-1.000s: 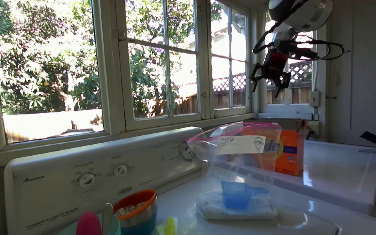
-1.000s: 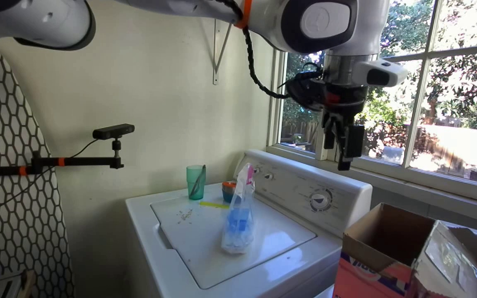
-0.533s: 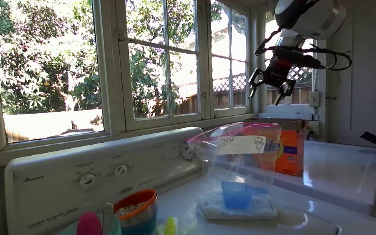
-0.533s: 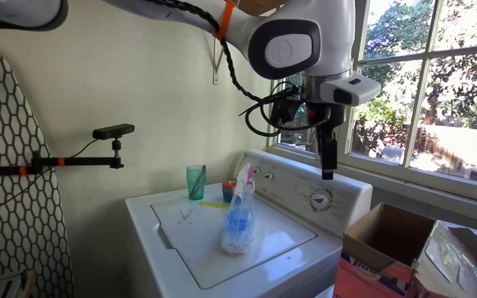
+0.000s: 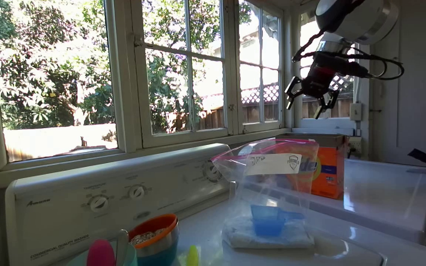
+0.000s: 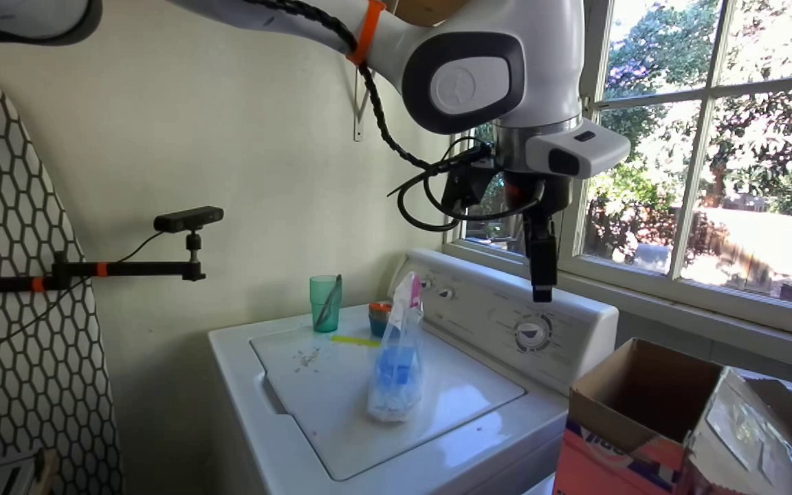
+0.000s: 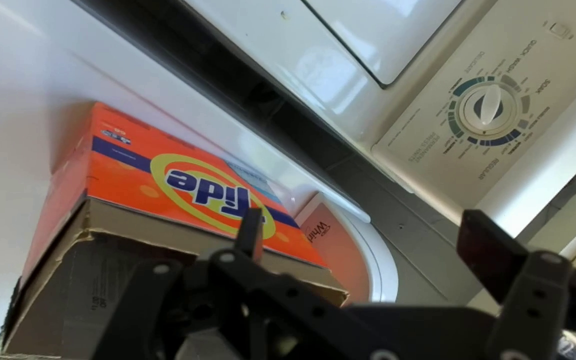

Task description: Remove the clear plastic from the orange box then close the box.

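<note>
- White Amana washer point(image 5: 196, 225), its lid forming the foreground surface; the control console point(image 5: 178, 184), fitted with round dials, runs along the window side.
- Green tumbler point(image 6: 320, 313), upright on the washer, with a slender utensil point(image 6: 333, 295) leaning inside.
- Orange-rimmed bowl point(image 5: 165, 255) with a blue base, near the tumbler, holding pale flakes point(image 5: 148, 237).
- Yellow-green strip point(image 5: 192, 255), lying flat just beside the bowl.
- Clear plastic zip bag point(image 5: 266, 194), upright on the washer lid, outside the orange Tide carton point(image 5: 330, 181) and well apart from it. It bears a pink zipper point(image 6: 415, 289) and a white label patch point(image 5: 272, 165); a blue scoop point(image 5: 269, 221) sits with white material point(image 5: 264, 241) in its lower part.
- Tide carton, standing on the adjoining white appliance point(image 5: 386, 195), its top unclosed; in an exterior view, a pale flap point(image 6: 733, 447) is folded outward.
- Black gripper point(image 5: 303, 112), hanging in the air higher than the carton, its two fingers point(image 7: 485, 250) spread well apart; in the wrist view the carton appears beyond them, its logo inverted.
- White-framed windows point(image 5: 231, 74), behind; trees point(image 5: 50, 74) and a wooden lattice fence point(image 5: 250, 95) stand outside.
</note>
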`<state>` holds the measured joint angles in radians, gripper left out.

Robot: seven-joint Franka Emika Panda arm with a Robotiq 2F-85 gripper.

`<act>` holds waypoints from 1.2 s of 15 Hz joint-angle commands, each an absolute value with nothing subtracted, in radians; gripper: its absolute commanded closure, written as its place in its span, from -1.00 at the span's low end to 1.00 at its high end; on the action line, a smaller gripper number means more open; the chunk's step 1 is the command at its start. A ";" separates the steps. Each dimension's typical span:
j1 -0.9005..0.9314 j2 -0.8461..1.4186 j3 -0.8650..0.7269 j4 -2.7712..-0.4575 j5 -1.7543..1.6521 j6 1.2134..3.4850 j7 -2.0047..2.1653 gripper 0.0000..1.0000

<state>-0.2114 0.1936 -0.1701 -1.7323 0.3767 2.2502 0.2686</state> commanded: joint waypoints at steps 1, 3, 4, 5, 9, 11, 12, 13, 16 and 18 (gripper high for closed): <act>-0.232 0.125 -0.193 -1.873 0.414 2.357 0.275 -1.00; -0.253 0.108 -0.206 -1.934 0.464 2.408 0.263 -1.00; -0.265 0.094 -0.212 -1.968 0.499 2.432 0.254 -1.00; -0.276 0.076 -0.219 -2.000 0.529 2.449 0.245 -1.00; -0.300 0.032 -0.252 -2.110 0.603 2.567 0.260 -1.00; -0.310 0.021 -0.261 -2.139 0.694 2.621 0.235 -1.00; -0.312 0.016 -0.267 -2.152 0.724 2.639 0.237 -1.00; -0.315 0.011 -0.272 -2.163 0.763 2.657 0.227 -1.00; -0.326 0.021 -0.292 -2.168 0.834 2.691 0.208 -1.00; -0.337 0.042 -0.307 -2.149 0.847 2.673 0.181 -1.00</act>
<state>-0.3254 0.0420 -0.2936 -2.1354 0.7981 2.6648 0.2288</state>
